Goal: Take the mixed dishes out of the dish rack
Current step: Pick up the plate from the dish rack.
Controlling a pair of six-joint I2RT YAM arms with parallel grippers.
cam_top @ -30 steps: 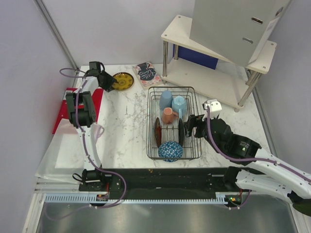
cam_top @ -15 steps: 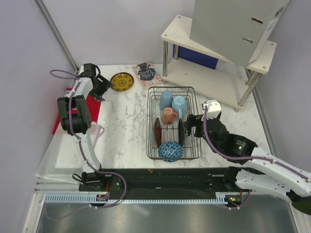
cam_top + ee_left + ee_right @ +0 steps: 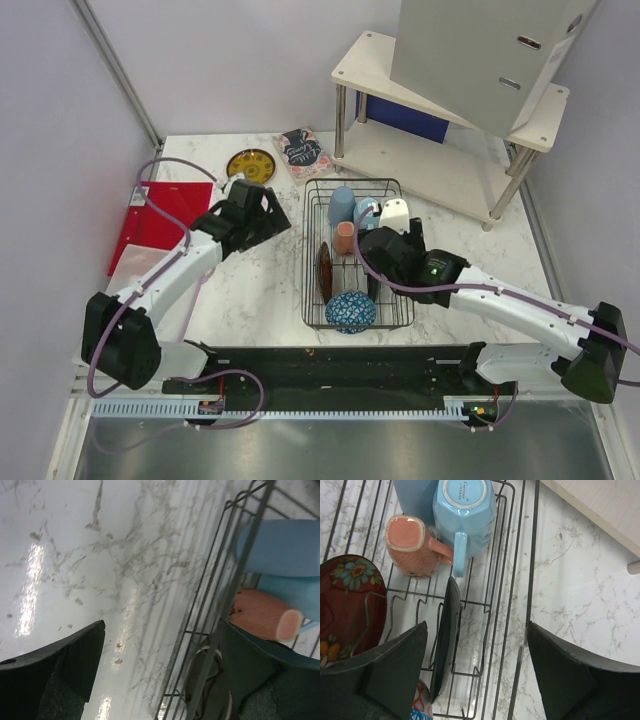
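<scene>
The right gripper [image 3: 476, 626] is hanging over the dish rack [image 3: 512, 580] with its jaws spread wide and empty, straddling the black plate [image 3: 447, 630] that is standing on edge between dividers. Just beyond, the salmon-pink mug [image 3: 410, 545] and a light-blue cup [image 3: 465, 510] are sitting together. The left gripper [image 3: 162, 625], likewise spread and empty, is hovering at the rack's left edge. The yellowish plate [image 3: 250, 165] is lying outside on the marble table [image 3: 75, 540].

I read robot lab cell: plain partition walls [image 3: 60, 150] box in marble-look desk [image 3: 260, 285]; left arm [image 3: 170, 275], right arm [image 3: 500, 305] bolted to black rail [image 3: 340, 365] at 6 o'clock.
</scene>
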